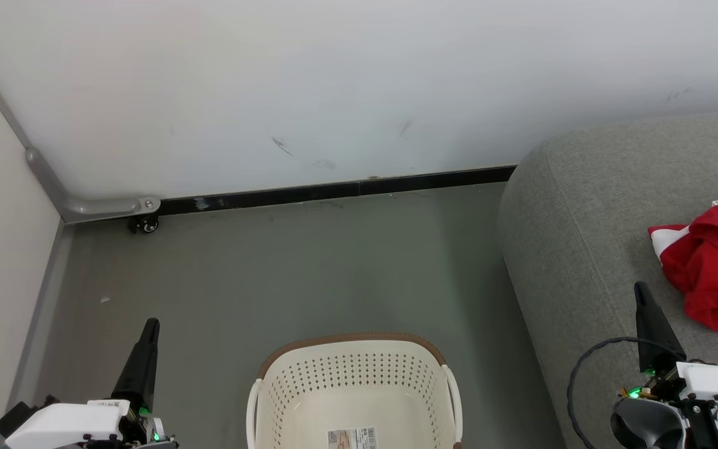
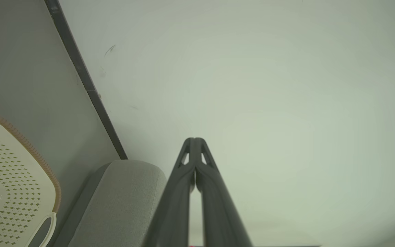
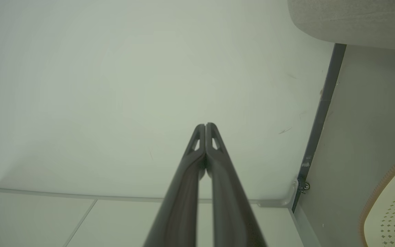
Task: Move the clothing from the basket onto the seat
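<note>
- Grey-green floor [image 1: 309, 268] meets a scuffed white wall [image 1: 334, 93] at a dark skirting strip, and you are working in a corner.
- Soft red clothing with a white panel [image 1: 717, 274] lies bunched on the large grey fabric seat [image 1: 583, 237], well apart from the basket. The picture's edge cuts the heap, so its long axis cannot be told.
- Your right gripper [image 1: 641, 288] is the nearer one. It shows against the seat, with the heap just to its right and slightly ahead. Its fingers are pressed together and hold nothing.
- Your cream perforated plastic basket with a brown rim [image 1: 353, 374] stands on the floor between the arms. What shows of its bottom is bare except for a sticker [image 1: 351, 438]; its near part is out of frame.
- Your left gripper [image 1: 152, 323], left of the basket, is likewise closed and empty.
- Judgement: the transfer looks complete, once you have checked the basket's hidden near part. The floor ahead is open, and the seat's rounded edge bounds the right.
</note>
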